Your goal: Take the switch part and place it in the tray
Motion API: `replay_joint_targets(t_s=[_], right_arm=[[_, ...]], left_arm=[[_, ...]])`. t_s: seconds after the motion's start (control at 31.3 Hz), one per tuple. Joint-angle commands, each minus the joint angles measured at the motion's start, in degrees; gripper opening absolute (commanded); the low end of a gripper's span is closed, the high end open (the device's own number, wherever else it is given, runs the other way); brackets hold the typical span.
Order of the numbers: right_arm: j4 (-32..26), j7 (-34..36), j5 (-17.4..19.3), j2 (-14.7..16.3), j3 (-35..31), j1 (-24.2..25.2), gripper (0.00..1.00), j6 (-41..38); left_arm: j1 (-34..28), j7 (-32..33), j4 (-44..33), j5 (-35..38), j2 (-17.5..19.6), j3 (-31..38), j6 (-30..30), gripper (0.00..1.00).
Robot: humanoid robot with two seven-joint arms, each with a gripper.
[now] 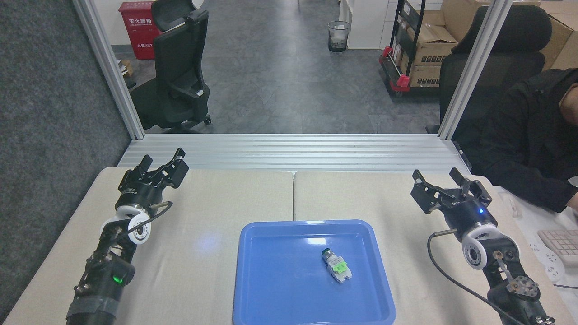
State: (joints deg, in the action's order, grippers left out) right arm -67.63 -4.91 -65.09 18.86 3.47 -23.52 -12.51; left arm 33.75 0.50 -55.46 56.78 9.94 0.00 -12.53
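You're seeing the switch part [336,266] lying inside the tray [271,289] right of centre — both hands, left hand [161,168] and right hand [445,187], hovering spread open over bare counter [216,203] near its far corners.

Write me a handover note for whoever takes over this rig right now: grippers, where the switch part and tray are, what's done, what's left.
Left gripper: jaws open, empty, above the table's far left corner.
Right gripper: jaws open, empty, above the table to the right of the tray and clear of it.
Switch part: lying flat inside the blue tray, right of its middle, dark end pointing away from the robot.
Done: part is in the tray and released.
Left: nothing visible to pick; no other part shows on the table.
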Motion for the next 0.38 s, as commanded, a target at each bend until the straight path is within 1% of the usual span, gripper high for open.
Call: replay_joint_targets(t_s=[0.0,0.35], right_arm=[[7.16,2.10,0.32,3.29,-6.10,0.31,0.98,0.03],[7.34,2.72,0.84,2.58,-6.02,1.02,0.98,-0.06]], left_arm=[[0.00,-0.06,0.00,0.00,-0.01,-1.32,-0.04,1.00],[0.00,-0.06,0.00,0.00,-0.01,-1.32,-0.04,1.00]])
